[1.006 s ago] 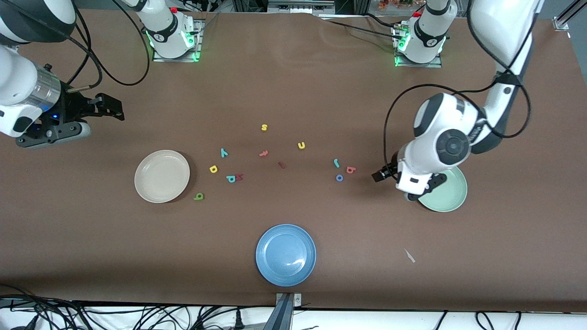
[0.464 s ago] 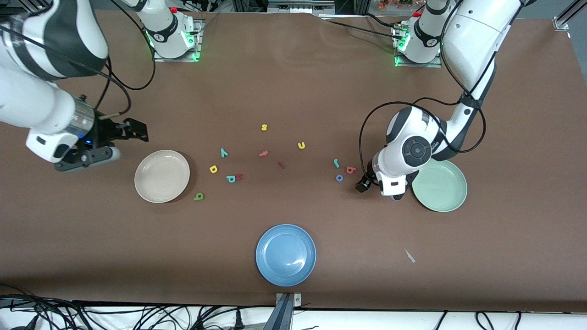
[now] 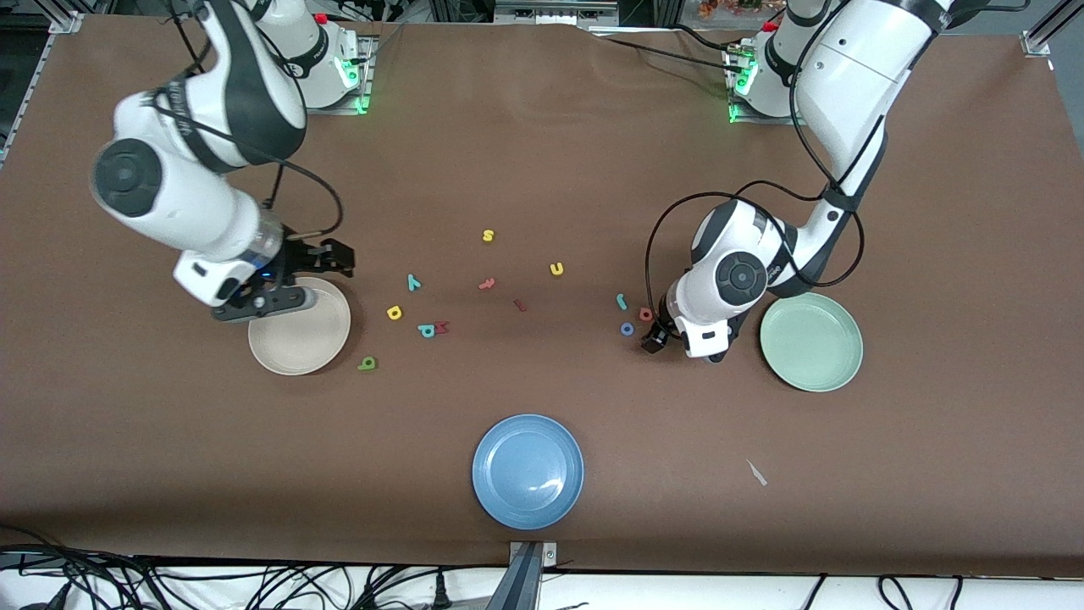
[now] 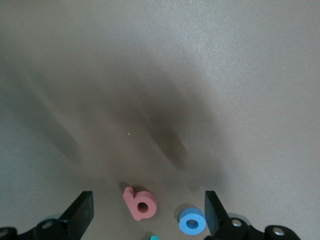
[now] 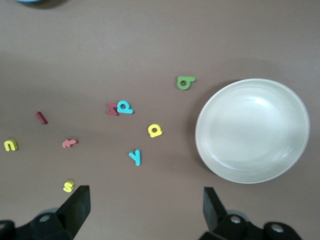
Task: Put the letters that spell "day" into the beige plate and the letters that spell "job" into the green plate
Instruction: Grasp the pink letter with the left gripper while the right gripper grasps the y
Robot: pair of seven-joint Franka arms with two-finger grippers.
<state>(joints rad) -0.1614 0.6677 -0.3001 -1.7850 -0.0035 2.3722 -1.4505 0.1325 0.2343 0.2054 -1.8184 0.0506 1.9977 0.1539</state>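
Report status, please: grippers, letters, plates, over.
Left gripper open, low over salmon-red "b". Right gripper open, above beige plate rim. Both plates bare, green plate included. Nothing blocks.

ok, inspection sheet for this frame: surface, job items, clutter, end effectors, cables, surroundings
Surface: brown table, small pale scrap on it.
Job's things: beige plate and green plate hold no letters; salmon "b", blue "o", teal "y" lie on the table.
Clutter: blue plate, yellow "s".
End effectors: left end effector open over the "b"; right end effector open at the beige plate's rim.
Cables: black loops along both arms.
Surroundings: cords below the table edge.
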